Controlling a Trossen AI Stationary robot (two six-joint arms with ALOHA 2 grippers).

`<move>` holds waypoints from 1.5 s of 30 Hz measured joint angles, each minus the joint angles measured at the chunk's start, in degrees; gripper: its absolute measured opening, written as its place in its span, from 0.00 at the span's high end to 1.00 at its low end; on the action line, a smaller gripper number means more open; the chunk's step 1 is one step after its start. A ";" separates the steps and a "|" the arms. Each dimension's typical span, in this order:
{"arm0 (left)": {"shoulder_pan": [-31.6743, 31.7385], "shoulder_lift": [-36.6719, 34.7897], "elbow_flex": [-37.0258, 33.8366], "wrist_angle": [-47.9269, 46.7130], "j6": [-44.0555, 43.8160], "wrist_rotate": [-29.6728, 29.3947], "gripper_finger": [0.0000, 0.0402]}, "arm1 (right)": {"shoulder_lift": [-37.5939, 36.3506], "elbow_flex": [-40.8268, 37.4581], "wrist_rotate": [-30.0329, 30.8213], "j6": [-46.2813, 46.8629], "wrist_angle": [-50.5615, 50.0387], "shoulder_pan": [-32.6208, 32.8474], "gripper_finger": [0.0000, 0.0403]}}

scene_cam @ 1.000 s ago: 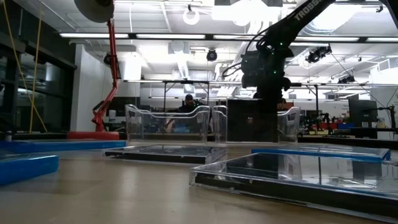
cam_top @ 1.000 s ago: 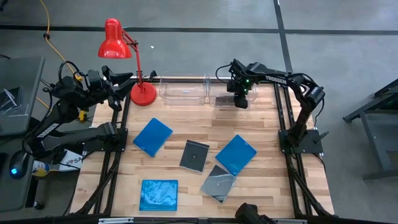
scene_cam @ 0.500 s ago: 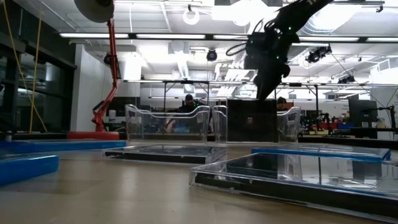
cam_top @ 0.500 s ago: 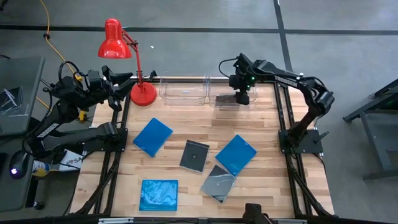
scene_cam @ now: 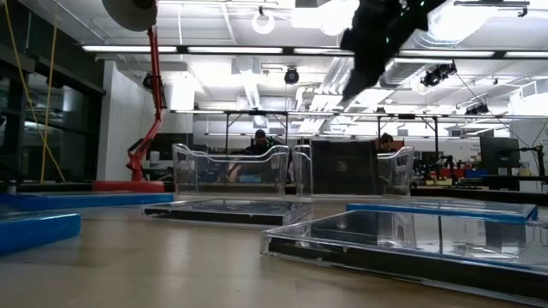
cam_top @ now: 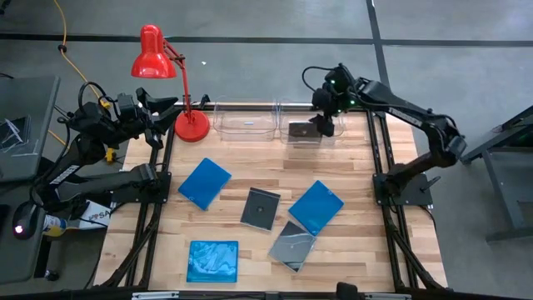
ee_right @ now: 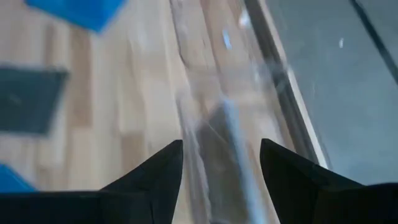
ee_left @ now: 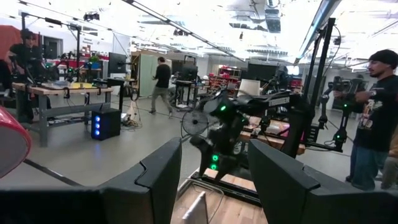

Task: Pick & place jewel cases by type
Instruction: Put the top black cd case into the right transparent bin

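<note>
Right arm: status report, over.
Right gripper open, empty, above the right bin. Grey case inside it. Left gripper open, parked. Five cases on table, nothing blocking.

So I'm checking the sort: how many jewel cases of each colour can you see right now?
Blue jewel cases: 3
Dark grey jewel cases: 3, two on the table, one in the right-hand bin
Total: 6

I see three blue cases [cam_top: 204, 182] [cam_top: 316, 207] [cam_top: 212, 261] lying flat on my table. Two dark cases [cam_top: 261, 208] [cam_top: 292, 245] lie flat between them. A third dark case [cam_top: 301, 130] sits in my right bin [cam_top: 293, 111].
</note>
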 joint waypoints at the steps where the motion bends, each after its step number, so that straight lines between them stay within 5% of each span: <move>1: 0.00 0.00 0.00 0.00 0.00 0.00 0.55 | -0.85 0.00 -0.42 1.19 0.88 0.75 0.51; 13: 0.01 0.00 0.02 -1.26 0.19 0.09 0.55 | -6.10 0.00 -1.88 16.69 8.63 12.34 0.51; 24: 0.01 2.98 0.02 -20.87 -8.26 3.74 0.55 | -3.26 0.00 -1.80 28.38 8.21 23.32 0.51; 38: -0.06 9.33 0.02 -21.94 -8.14 15.25 0.55 | 0.57 0.00 -1.64 29.58 6.45 25.90 0.51; 45: -6.73 9.29 0.02 -22.10 -10.86 13.34 0.55 | 0.57 0.00 -1.58 28.78 4.23 25.88 0.51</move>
